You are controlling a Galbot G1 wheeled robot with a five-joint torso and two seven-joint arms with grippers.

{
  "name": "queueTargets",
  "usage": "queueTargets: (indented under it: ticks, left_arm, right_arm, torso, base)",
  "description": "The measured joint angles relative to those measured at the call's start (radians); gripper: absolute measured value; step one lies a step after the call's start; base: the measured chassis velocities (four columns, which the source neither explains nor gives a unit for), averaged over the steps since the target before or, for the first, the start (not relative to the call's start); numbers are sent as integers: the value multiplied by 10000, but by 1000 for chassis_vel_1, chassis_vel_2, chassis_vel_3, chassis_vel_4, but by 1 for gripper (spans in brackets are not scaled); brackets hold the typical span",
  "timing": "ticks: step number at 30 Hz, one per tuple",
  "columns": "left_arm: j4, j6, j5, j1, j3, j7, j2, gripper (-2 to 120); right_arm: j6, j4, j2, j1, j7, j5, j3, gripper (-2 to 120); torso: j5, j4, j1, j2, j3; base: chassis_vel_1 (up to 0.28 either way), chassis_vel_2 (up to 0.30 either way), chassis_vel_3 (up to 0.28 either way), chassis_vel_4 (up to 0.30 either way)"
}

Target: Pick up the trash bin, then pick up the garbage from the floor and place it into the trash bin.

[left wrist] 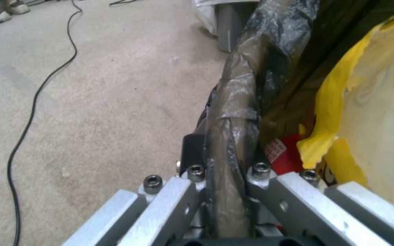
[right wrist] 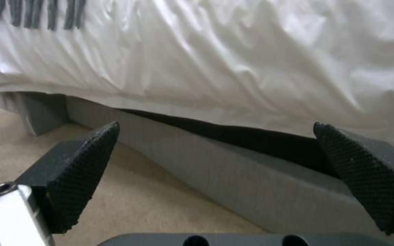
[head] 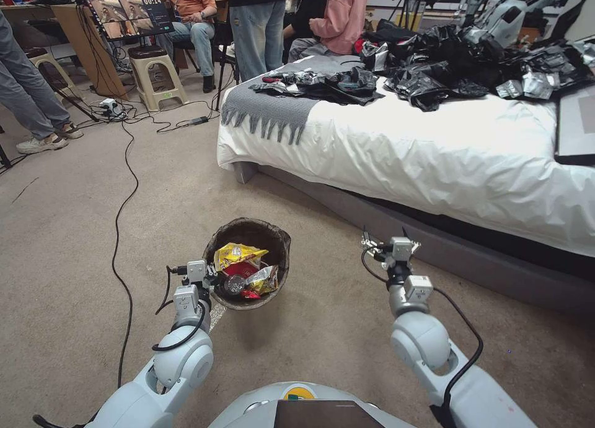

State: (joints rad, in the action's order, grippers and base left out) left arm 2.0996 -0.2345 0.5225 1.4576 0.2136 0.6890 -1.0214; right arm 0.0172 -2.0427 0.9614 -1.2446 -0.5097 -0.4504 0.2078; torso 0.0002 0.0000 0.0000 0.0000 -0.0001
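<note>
Head view: trash bin (head: pixel 276 233) sits in front of the robot over the beige carpet (head: pixel 62 230), its shadow on the floor beneath it, so it looks lifted, though I can't be sure from this view. The dark bag liner is folded over the rim. Left gripper (head: pixel 214 281) is at the near-left edge of the rim. Garbage inside the bin: yellow snack wrapper (head: pixel 237 254), a shiny coloured wrapper (head: pixel 263 279), something red between them. Right gripper (head: pixel 372 241) hangs in the air well right of the bin, near the side of the bed (head: pixel 403 149), holding nothing. Black cable (head: pixel 118 242) runs across the carpet left of the bin. Grey fringed blanket (head: pixel 266 109) and a heap of black plastic bags (head: pixel 458 62) lie on the bed.

Left wrist view: left gripper (left wrist: pixel 226 177) is clamped on the bin rim (left wrist: pixel 236 102), one finger outside, one inside, liner film pinched between them. Yellow wrapper (left wrist: pixel 343 102) is just inside the rim, a red piece (left wrist: pixel 281 155) next to it. Carpet and cable (left wrist: pixel 28 116) are on the outer side.

Right wrist view: right gripper (right wrist: pixel 215 171) has its fingers spread wide, nothing between the textured black pads (right wrist: pixel 85 171). Beyond them: grey bed frame (right wrist: pixel 206 164), white bed sheet (right wrist: pixel 233 58) hanging over it, carpet below.
</note>
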Motion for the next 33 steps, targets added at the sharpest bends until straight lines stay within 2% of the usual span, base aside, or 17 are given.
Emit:
queueTargets:
  ticks: [4,6,13,33]
  left_arm:
    - [-24,12,2,-3,11,4,-4,0]
    - [-35,27,51,-6,11,52,-18,0]
    - [-11,28,121,18,0,114,-52,0]
    - [204,11,118,64,47,127,-174,0]
  right_arm:
    - [28,20,206,-546,-31,314,210,100]
    - [-1,49,657,-1241,-55,838,494,100]
    - [-435,101,1651,-2142,15,1859,914,100]
    - [-430,108,1818,-1844,26,1890,664,100]
  torso:
    - [-2,1,0,0,0]
    - [-1,-1,0,0,0]
    - [-3,-1,0,0,0]
    - [-2,1,0,0,1]
  base:
    - [0,0,0,0]
    - [0,0,0,0]
    - [10,5,3,7]
    - [85,87,86,85]
